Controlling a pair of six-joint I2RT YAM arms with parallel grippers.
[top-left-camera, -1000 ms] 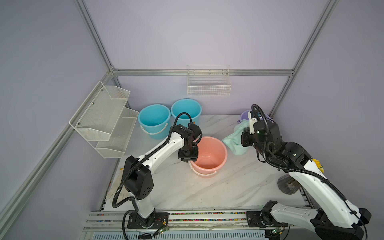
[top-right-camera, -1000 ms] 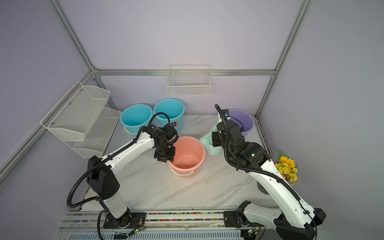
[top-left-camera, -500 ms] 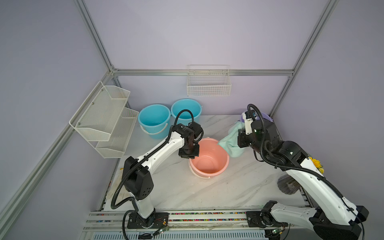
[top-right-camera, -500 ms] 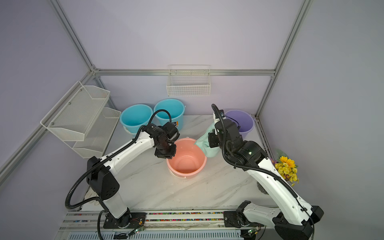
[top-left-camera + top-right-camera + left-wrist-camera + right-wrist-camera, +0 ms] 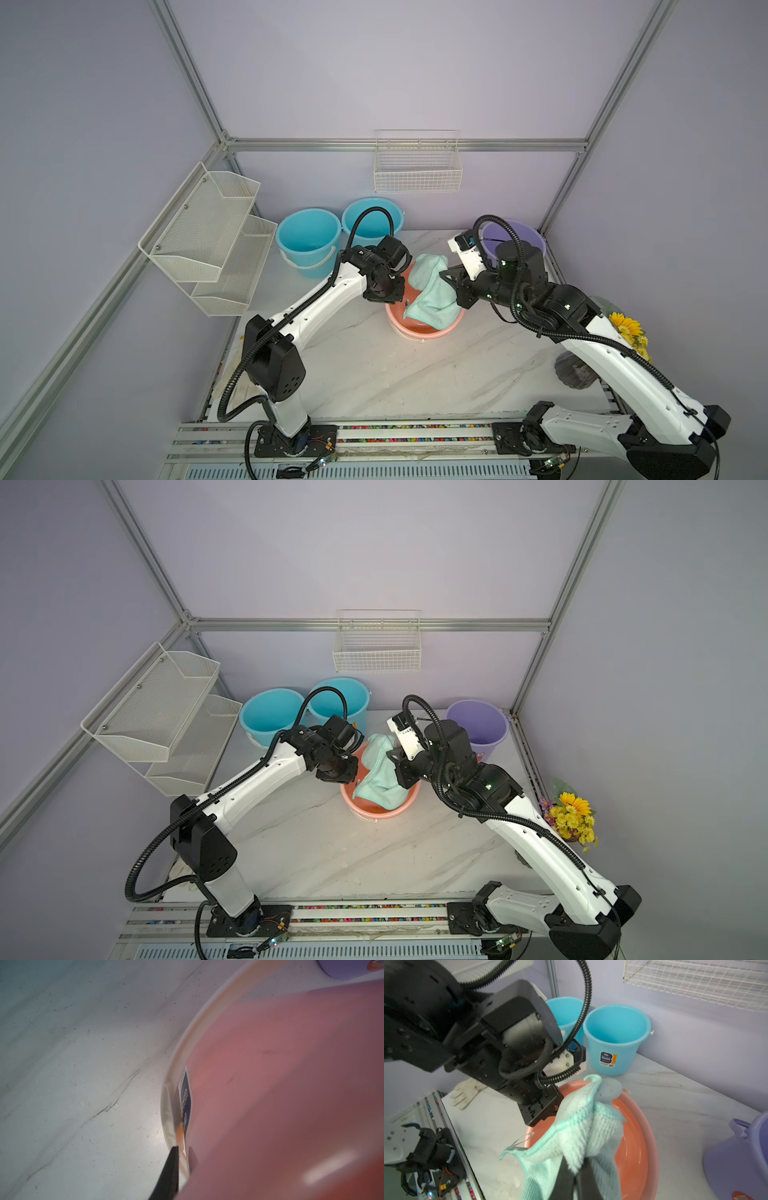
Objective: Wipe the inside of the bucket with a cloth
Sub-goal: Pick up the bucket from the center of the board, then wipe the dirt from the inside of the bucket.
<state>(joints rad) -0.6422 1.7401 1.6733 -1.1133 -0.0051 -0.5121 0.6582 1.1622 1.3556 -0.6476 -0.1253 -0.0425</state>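
Right wrist: right hand [image 5: 574, 1169] grips mint cloth [image 5: 583, 1124] above pink bucket [image 5: 633, 1157]. Top view: left hand [image 5: 390, 296] clamps its nine-o'clock rim, likely steadying.

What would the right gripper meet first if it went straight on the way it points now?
Beyond the mint-green microfibre cloth it holds, the right gripper would probably meet the far inner wall of the salmon-pink plastic bucket. Depth is unclear, and the left gripper sits close beside that line.

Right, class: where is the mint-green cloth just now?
In both top views the cloth hangs over the mouth of the pink bucket, mid-table, pinched in the right hand; the left hand grips the bucket's rim.
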